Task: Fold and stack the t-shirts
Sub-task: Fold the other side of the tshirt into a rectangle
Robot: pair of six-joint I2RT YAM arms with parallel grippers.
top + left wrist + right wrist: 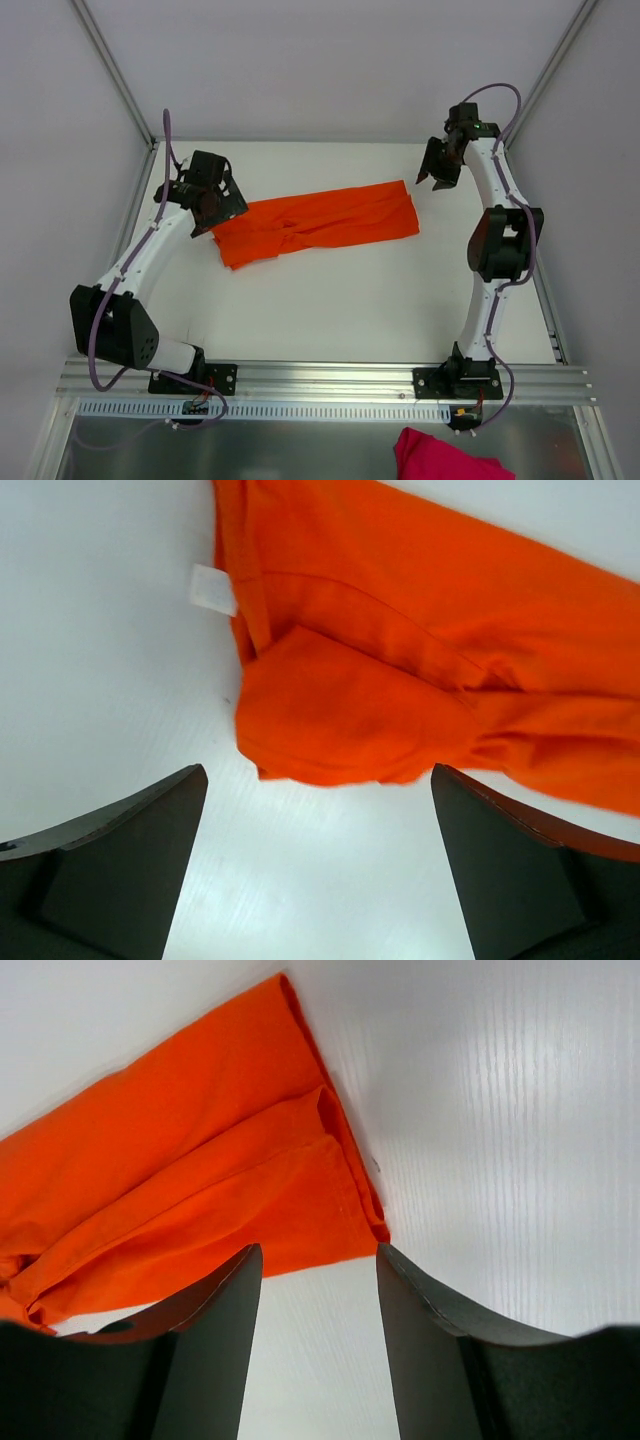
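Note:
One orange t-shirt point(320, 225) lies on the white table point(330, 310), folded into a long band that runs from left to right. Its white neck label point(213, 588) shows at the left end in the left wrist view. My left gripper point(222, 210) hovers at that left end, jaws wide open, and the t-shirt point(400, 670) lies just beyond the left gripper point(318, 772) with only bare table between the fingers. My right gripper point(437, 176) is off the band's right end. The right gripper point(320, 1252) is open, with the t-shirt's point(200, 1190) corner just ahead of the tips.
A crumpled pink cloth point(445, 460) lies below the arm bases, in front of the metal rail point(320, 378). Grey walls and frame posts close in the table at the back and both sides.

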